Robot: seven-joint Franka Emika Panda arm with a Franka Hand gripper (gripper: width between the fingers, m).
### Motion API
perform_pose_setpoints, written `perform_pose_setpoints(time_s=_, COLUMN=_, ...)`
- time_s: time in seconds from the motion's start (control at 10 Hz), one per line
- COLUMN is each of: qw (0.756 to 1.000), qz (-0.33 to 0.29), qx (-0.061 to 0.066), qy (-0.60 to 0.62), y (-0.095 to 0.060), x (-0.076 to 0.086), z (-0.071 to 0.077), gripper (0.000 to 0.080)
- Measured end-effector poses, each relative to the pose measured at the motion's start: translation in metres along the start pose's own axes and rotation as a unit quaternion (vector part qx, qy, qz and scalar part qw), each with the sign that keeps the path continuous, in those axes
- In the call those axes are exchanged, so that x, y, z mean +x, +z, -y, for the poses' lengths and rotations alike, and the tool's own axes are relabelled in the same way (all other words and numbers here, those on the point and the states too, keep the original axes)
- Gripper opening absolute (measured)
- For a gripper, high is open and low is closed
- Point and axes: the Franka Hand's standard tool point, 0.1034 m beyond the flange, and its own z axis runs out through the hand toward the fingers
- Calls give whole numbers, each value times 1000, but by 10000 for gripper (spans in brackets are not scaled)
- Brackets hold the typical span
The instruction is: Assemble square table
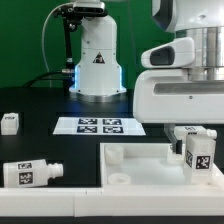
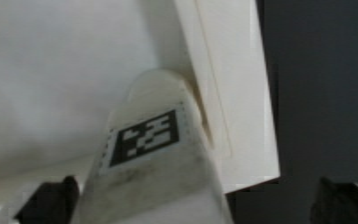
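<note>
The square table top [image 1: 140, 160] is a white tray with a raised rim at the front right. A white leg [image 1: 200, 152] with a black-and-white tag stands upright at the top's right end. My gripper [image 1: 195, 133] hangs right over this leg. In the wrist view the leg [image 2: 149, 150] lies beside the top's rim [image 2: 229, 90]. The gripper [image 2: 197, 205] is open. One finger [image 2: 51, 205] is close to the leg and the other stands well clear of it. A second leg [image 1: 30, 172] lies on the table at the front left. A third leg [image 1: 9, 122] lies at the far left.
The marker board [image 1: 100, 126] lies flat in front of the robot's white base [image 1: 95, 65]. A long white wall [image 1: 60, 208] runs along the front edge. The table surface is black.
</note>
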Motion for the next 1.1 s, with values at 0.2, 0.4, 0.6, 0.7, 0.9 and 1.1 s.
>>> perform_pose_setpoints(time_s=0.2, qw=1000, qz=2, qx=-1, qy=12, y=2, x=-1, z=-1, gripper=511)
perform_pose_setpoints(time_s=0.4, qw=1000, qz=3, qx=-4, qy=16, y=2, x=0, z=-6, gripper=289)
perform_pose_setpoints(time_s=0.6, qw=992, qz=2, qx=-8, qy=126, y=2, x=2, z=-10, gripper=289)
perform_pose_setpoints(time_s=0.7, qw=975, qz=5, qx=-8, qy=223, y=2, x=1, z=-11, gripper=289)
perform_pose_setpoints(time_s=0.9, qw=914, qz=25, qx=-12, qy=405, y=3, x=-6, z=-8, gripper=289)
perform_pose_setpoints(time_s=1.1, qw=839, qz=42, qx=-4, qy=542, y=3, x=-5, z=-7, gripper=289)
